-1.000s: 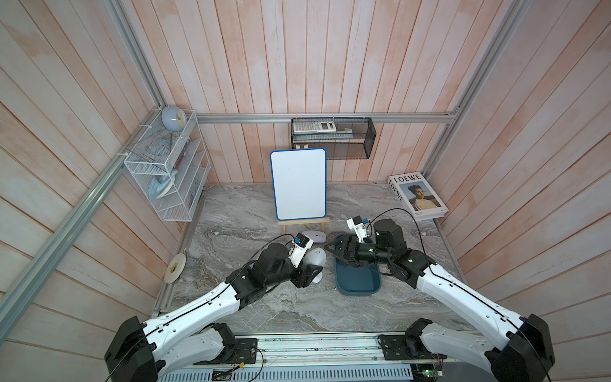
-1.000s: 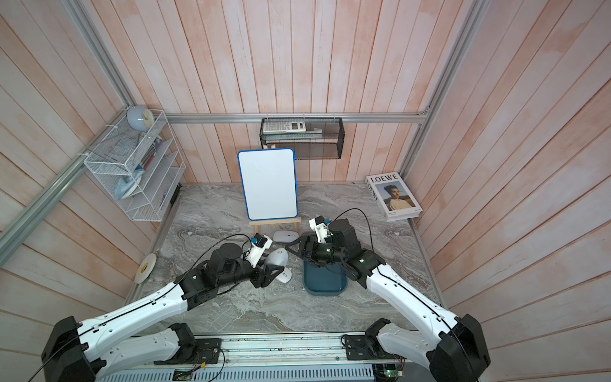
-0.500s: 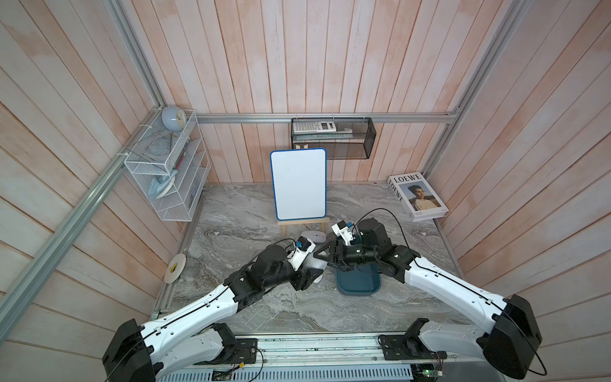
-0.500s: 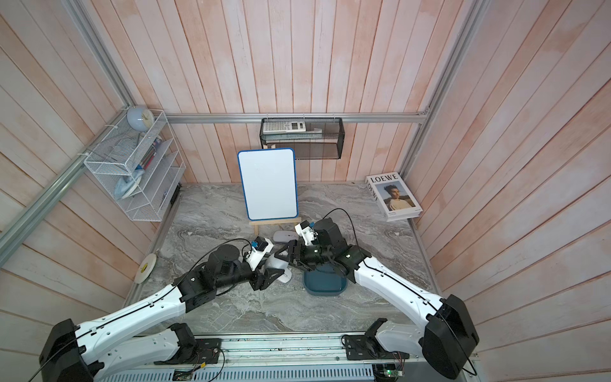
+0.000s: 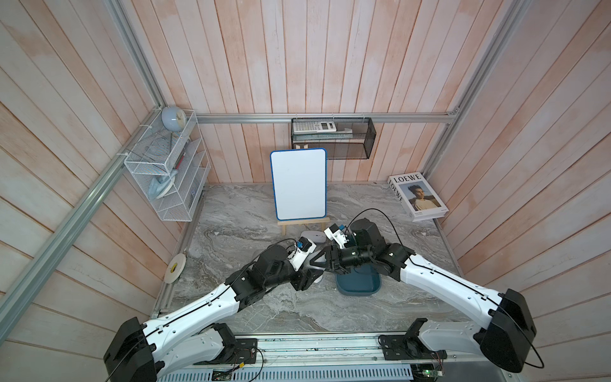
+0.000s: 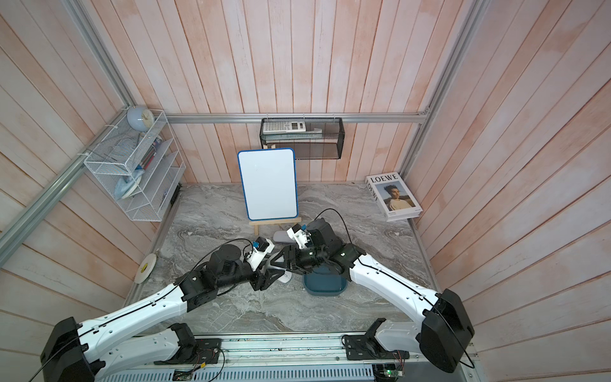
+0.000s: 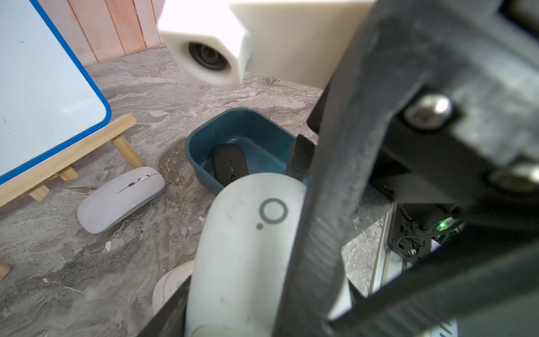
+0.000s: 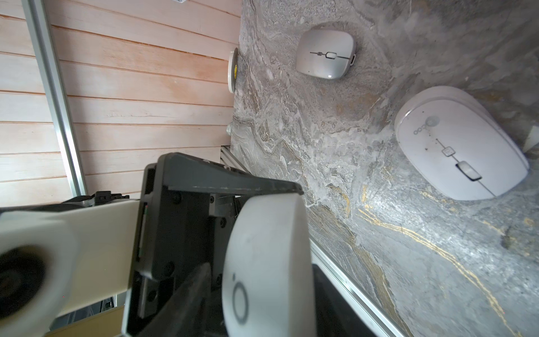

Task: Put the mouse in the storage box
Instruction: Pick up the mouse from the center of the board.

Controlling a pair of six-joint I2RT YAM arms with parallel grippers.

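Note:
A white mouse (image 7: pixel 248 248) with a grey ring mark hangs above the table, and my left gripper (image 7: pixel 242 321) is shut on its front end. My right gripper (image 8: pixel 262 306) reaches in from the opposite side. Its jaws straddle the same mouse (image 8: pixel 262 262) across top and underside, with a slim gap showing on the top side. In both top views the two grippers (image 5: pixel 314 269) (image 6: pixel 281 264) meet just left of the storage box (image 5: pixel 358 286) (image 6: pixel 325 286) and hide the held mouse. The dark teal storage box (image 7: pixel 192 140) has a black mouse (image 7: pixel 230 166) in it.
More white mice lie on the marble: one by the easel (image 7: pixel 119 198) (image 5: pixel 312 236) (image 8: pixel 460 148), one farther left (image 8: pixel 326 55), one under the held mouse (image 7: pixel 172 286). The whiteboard (image 5: pixel 299 183) stands behind, a book (image 5: pixel 418 198) at back right, a tape roll (image 5: pixel 174 268) at the left wall.
My right arm has swung left from above the storage box to the mouse in my left gripper, its jaws narrowing around it. The left arm has kept still.

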